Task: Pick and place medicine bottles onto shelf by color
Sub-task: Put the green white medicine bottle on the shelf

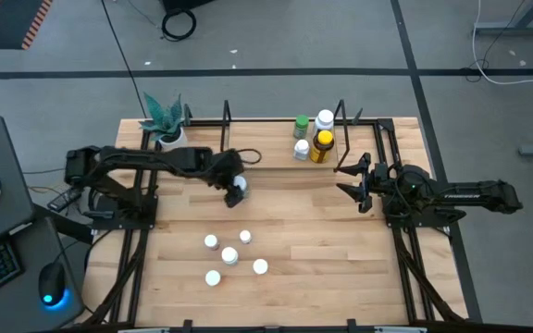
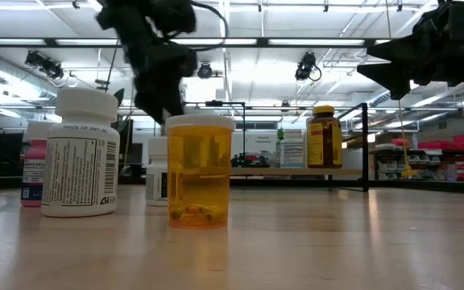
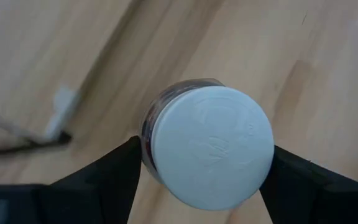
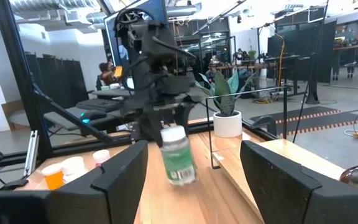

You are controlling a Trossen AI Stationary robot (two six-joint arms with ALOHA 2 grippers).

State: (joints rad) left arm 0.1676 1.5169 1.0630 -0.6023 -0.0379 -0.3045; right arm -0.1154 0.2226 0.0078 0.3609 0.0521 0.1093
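My left gripper [image 1: 234, 188] is over the table's middle, just in front of the shelf [image 1: 266, 139], and is shut on a white-capped bottle [image 3: 210, 146] with a green label [image 4: 179, 163]. On the shelf's right part stand a green bottle [image 1: 301, 124], a white one [image 1: 325, 119], a small white-capped one [image 1: 301, 149] and an amber bottle with a yellow cap [image 1: 322, 146]. Several white-capped bottles [image 1: 229, 256] stand on their bases on the table nearer the front. My right gripper [image 1: 352, 180] hovers open at the right, holding nothing. My left gripper pinches the bottle at its top, one finger [image 3: 114, 177] on each side just under the white cap [image 3: 166, 130]. The fingers come from above, slanting down. The bottle hangs below them, tilted, and looks clear of the table in the right wrist view.
A white plant pot [image 1: 169, 137] stands at the table's far left corner. In the low view an orange bottle [image 2: 200, 173], a white bottle [image 2: 79, 153] and a pink one [image 2: 33, 173] stand close to the camera. Black wire uprights [image 1: 340, 116] frame the shelf.
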